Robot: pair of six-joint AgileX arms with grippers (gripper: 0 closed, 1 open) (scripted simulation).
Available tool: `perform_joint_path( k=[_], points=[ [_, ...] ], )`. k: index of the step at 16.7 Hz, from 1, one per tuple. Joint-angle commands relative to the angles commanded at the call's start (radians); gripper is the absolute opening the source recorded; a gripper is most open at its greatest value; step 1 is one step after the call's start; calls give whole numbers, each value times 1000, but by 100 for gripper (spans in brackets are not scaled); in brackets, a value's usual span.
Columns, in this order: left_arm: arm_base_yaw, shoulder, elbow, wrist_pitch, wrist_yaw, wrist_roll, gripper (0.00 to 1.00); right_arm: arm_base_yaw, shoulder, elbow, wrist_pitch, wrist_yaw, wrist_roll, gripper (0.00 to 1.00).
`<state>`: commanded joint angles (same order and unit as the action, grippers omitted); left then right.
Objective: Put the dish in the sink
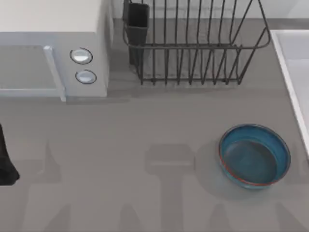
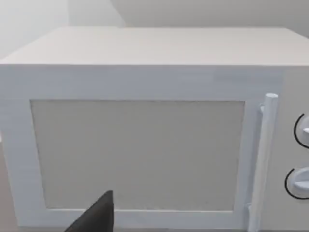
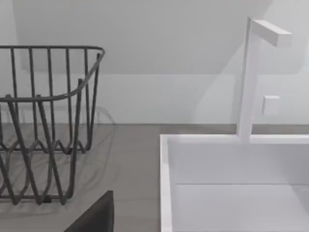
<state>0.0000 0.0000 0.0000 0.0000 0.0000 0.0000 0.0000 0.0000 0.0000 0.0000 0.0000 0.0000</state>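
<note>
Near right of worktop (image 1: 145,135): dish (image 1: 254,155) upright, untouched, just beside sink (image 1: 294,72) rim. Risk: shallow glazed wall slipping from claw, or dish clipping raised rim. Blue glaze, thin reddish-brown rim, empty. Left arm (image 1: 6,162) parked at left edge; claw states: cannot tell.

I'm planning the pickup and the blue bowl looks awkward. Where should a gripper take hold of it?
Probably best by the thin reddish-brown rim of the round shallow blue glazed bowl, coming from above with one finger inside and one outside the wall. It sits upright and open, and seems too wide to span.
</note>
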Motion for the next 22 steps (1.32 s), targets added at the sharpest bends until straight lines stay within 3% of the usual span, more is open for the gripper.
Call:
perform_joint_path(
  k=[4, 8, 22],
  points=[
    [0, 0, 0, 0, 0, 0, 100, 7, 32, 32, -30, -1, 7, 100],
    [0, 0, 0, 0, 0, 0, 100, 40, 222, 217, -187, 0, 46, 100],
    [0, 0, 0, 0, 0, 0, 100, 217, 1509, 1162, -1053, 3, 234, 100]
  ],
)
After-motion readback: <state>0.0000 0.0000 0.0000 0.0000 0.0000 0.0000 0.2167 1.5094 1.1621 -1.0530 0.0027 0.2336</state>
